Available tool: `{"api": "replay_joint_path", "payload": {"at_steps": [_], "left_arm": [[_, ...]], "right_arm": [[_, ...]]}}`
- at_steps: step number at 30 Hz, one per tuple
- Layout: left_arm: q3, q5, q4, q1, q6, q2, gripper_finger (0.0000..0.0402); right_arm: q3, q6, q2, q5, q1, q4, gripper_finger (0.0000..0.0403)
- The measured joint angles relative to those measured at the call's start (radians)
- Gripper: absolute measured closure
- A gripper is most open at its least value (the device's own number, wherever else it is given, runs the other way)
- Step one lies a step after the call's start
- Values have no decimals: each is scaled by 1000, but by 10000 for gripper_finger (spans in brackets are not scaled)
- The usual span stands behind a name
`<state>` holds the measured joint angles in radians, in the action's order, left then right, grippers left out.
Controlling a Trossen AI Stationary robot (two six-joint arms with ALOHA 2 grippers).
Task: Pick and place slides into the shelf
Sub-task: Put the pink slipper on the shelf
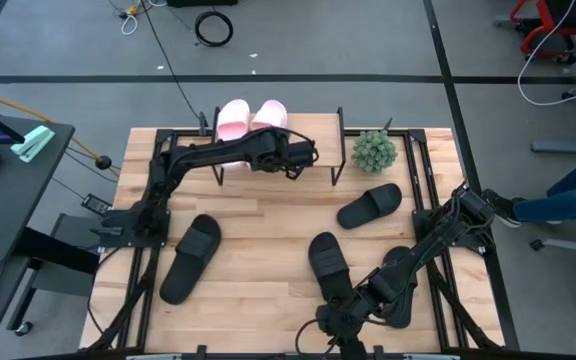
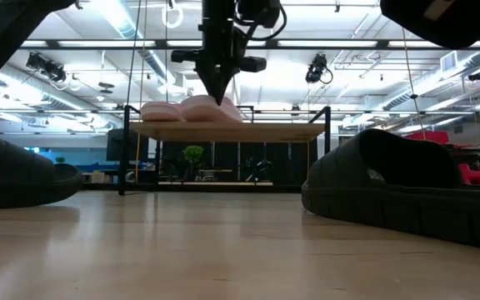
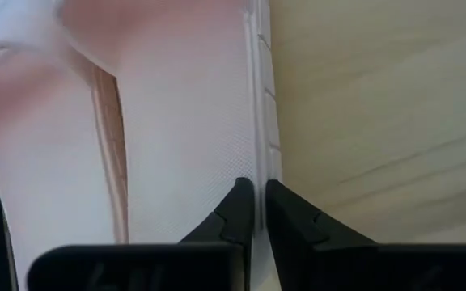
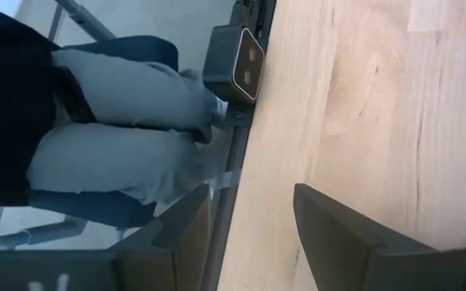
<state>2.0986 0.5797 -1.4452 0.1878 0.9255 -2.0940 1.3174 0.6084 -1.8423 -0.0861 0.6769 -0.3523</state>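
Two pale pink slides (image 1: 233,118) (image 1: 270,113) lie side by side on the shelf (image 2: 248,131), soles down on its wooden board (image 3: 379,121). My left gripper (image 3: 257,202) points down at a slant over the shelf, shut, its tips at the outer rim of the right-hand pink slide (image 3: 184,113); the low view shows it (image 2: 219,93) right above that slide (image 2: 198,108). Four black slides (image 1: 190,257) (image 1: 328,265) (image 1: 370,205) lie soles down on the table. My right gripper (image 4: 253,194) is open, hanging over the table's near side, holding nothing. My left gripper stands from above, pointing down, with its shut fingertips (image 3: 237,206) on the line of the white sole rim (image 3: 261,121) along the right-hand pink slide's outer side. I cannot tell whether they touch it. The slide lies flat on the shelf board.
A small green plant (image 1: 374,150) stands beside the shelf's right frame (image 1: 340,145). A seated person's legs (image 4: 128,129) are close beyond the table's right edge. Bare board shows on the shelf to the right of the pink slides. In the low view black slides (image 2: 407,192) (image 2: 15,179) loom close.
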Motion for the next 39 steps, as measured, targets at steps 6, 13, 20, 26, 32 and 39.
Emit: {"api": "replay_joint_path", "payload": {"at_steps": [6, 13, 20, 26, 32, 39], "left_arm": [[1, -65, 22, 1, -146, -5, 343], [1, -68, 21, 1, -126, -4, 285], [21, -127, 11, -6, -176, -4, 252], [143, -214, -29, -35, -262, -4, 257], [221, -242, -112, -77, -404, 66, 285], [223, -249, -108, -161, -543, 209, 327]], "right_arm": [[0, -7, 0, 0, 0, -5, 218], [0, -2, 0, 24, 0, -7, 218], [0, 17, 0, 78, 5, -9, 218], [0, 72, 0, 331, 16, -148, 218], [0, 200, 10, 541, -14, -401, 218], [7, 108, 13, 741, -108, -488, 227]]}}
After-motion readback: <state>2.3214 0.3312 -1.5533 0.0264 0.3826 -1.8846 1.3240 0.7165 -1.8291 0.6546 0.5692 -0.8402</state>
